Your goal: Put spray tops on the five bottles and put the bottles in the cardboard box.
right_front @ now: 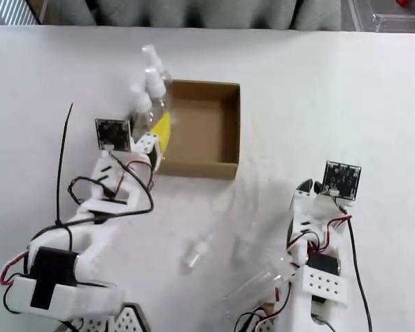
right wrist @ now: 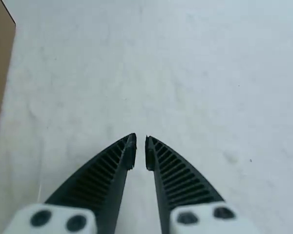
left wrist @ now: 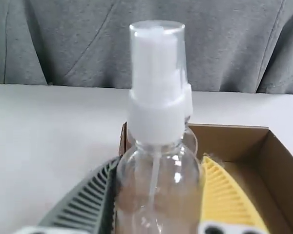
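- Left arm stretched forward across the table [right_front: 332, 90], its pincer [left wrist: 158, 163] at the left wall of the cardboard box [right_front: 197, 168].
- Left pincer pinching a clear bottle [left wrist: 158, 190], with a grey finger [left wrist: 88, 204] on one side and a yellow finger [left wrist: 224, 200] on the other, both against the glass.
- Held bottle upright, with a white spray top [left wrist: 158, 102] on it under a clear cap.
- From the high view the yellow finger lies over the box's left wall. Cannot tell whether the bottle's base is inside the box or just outside.
- More spray-topped bottles [right_front: 152, 72] are clustered at that same wall. Their count and footing are unclear.
- The open part of the box floor shows bare cardboard.
- Right arm folded back near the table's front edge, its pincer [right wrist: 140, 152] low over bare table, right of the box and apart from it.
- Right pincer's black tips are pressed almost together, a thin slit between them and nothing in it.
- One clear bottle [right_front: 194, 252] lies on its side on the table between the two arms.
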You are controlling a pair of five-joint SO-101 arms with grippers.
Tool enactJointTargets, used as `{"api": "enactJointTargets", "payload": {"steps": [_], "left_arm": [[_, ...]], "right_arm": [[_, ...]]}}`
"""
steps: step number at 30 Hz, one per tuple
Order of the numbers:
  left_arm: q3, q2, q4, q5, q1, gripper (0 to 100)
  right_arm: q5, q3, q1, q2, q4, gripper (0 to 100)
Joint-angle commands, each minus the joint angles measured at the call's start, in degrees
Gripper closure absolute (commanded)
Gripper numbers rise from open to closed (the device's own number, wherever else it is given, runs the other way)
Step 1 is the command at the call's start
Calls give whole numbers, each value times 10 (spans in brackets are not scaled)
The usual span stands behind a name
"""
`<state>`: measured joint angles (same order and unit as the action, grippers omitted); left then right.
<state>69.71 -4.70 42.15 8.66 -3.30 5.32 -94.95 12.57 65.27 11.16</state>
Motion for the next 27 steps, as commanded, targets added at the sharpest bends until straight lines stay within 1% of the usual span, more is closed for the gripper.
{"api": "enactJointTargets", "payload": {"steps": [1,3,13,19,27], "left_arm": [[4,-3,-5,1,-3,723],[7,-3,-5,1,-2,697],[10,-3,-5,1,-1,695],[10,-4,-5,1,15,695],[24,-9,-2,1,7,695]], "right_arm": [[8,-4,4,8,-12,982],[8,-4,4,8,-12,982],[8,-4,4,8,-12,982],[8,-4,4,8,-12,982],[8,-4,4,7,-12,982]]}}
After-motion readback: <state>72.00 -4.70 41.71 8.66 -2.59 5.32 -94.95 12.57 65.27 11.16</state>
